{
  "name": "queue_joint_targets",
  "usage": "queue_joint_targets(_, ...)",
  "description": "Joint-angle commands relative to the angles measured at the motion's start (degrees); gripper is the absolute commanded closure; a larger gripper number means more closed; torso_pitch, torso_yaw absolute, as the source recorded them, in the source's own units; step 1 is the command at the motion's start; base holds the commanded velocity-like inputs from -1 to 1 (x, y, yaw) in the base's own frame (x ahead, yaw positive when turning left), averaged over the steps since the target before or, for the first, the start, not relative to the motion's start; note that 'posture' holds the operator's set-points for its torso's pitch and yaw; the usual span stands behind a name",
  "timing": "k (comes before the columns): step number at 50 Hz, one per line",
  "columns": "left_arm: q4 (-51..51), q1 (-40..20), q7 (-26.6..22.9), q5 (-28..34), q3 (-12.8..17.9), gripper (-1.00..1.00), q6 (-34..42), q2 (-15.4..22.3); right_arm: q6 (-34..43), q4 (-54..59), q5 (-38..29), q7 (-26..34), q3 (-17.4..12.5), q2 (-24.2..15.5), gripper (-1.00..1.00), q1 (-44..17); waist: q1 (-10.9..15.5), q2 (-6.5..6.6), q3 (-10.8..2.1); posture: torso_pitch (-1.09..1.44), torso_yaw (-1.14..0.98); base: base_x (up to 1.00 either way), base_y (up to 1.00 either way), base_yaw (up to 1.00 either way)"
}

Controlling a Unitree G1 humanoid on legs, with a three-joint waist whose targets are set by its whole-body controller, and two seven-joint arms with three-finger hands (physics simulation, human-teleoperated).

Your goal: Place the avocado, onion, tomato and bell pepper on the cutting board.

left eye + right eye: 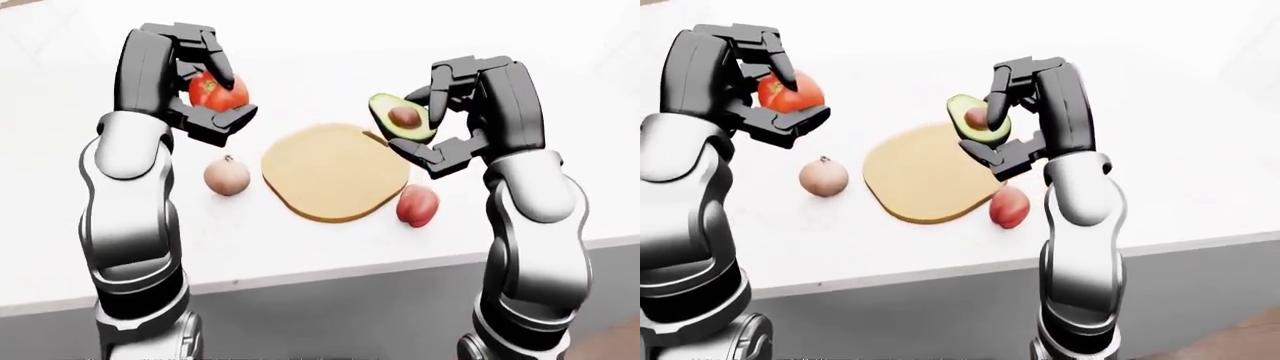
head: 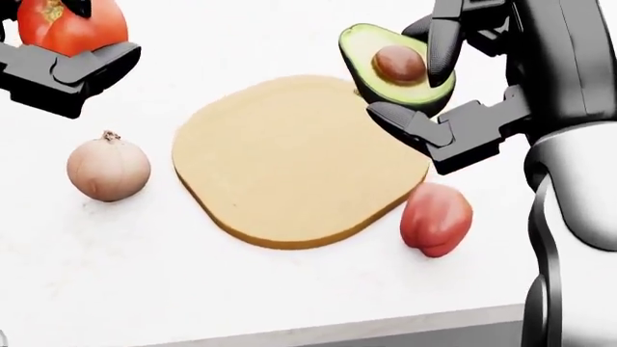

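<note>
The avocado [image 2: 396,72], a cut half with its pit showing, is being held in the right hand [image 2: 453,87] at the upper right of the head view, one finger pressing down beside the pit and two more cupping it from below, over the right edge of the board [image 2: 289,159]. The tomato [image 2: 72,25] is sitting in the left hand [image 2: 63,61] at the upper left, fingers curled round it, well clear of the board and above the white counter [image 2: 145,289]. The onion [image 2: 108,168] is lying on the counter just left of the board, and the pepper [image 2: 436,217] is lying at its lower right edge, apparently touching it; nothing is on the board yet. The likeliest slip, I judge, is the avocado: it is hanging over the board's rim, so letting go here could tip it onto the pepper or the counter. The round tomato could roll off the board if dropped from height, and either hand coming down could knock the onion or pepper away.
</note>
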Motion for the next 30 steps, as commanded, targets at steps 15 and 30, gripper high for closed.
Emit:
queue_joint_targets(15,-1.1,-1.3,1.1,1.0,1.4,1.0,-1.6,0.7,-1.9,-2.0,-0.7,0.1,0.5,0.3,1.0,-1.1,-0.8,1.28,-1.95,0.0,0.0,0.0,0.0,0.0)
queue_joint_targets(30,-0.7,-1.0,1.3,0.9,0.9,1.0,-2.2,0.1,-1.0,1.7,-1.2,1.9,-0.8,-2.4,1.0,-4.6,-0.2,1.2,-1.9,0.0,0.0,0.0,0.0,0.0)
